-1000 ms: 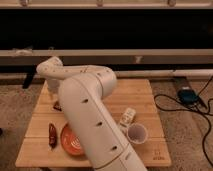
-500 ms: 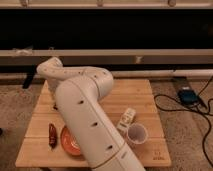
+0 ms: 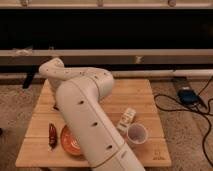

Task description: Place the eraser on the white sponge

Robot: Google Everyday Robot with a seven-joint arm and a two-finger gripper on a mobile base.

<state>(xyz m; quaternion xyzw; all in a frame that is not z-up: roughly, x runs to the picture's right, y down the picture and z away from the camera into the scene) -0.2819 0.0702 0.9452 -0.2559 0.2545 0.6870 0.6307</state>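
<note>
My white arm (image 3: 85, 115) rises from the bottom edge, bends over the wooden table (image 3: 137, 95) and reaches back to the table's far left, where its wrist (image 3: 52, 70) turns downward. The gripper (image 3: 55, 106) hangs below the wrist, and only a dark bit of it peeks out at the arm's left edge above the table's left part. The eraser and the white sponge are hidden behind the arm or out of view.
A slim dark red pepper-like thing (image 3: 52, 135) lies at the front left beside an orange plate (image 3: 70, 142). A white labelled bottle (image 3: 127, 120) lies next to a white cup (image 3: 137, 134) at the front right. Cables and a dark box (image 3: 187, 95) lie on the floor to the right.
The arm's lower part has shifted slightly to the left; the wrist stays over the far left of the table. The objects on the table have not moved.
</note>
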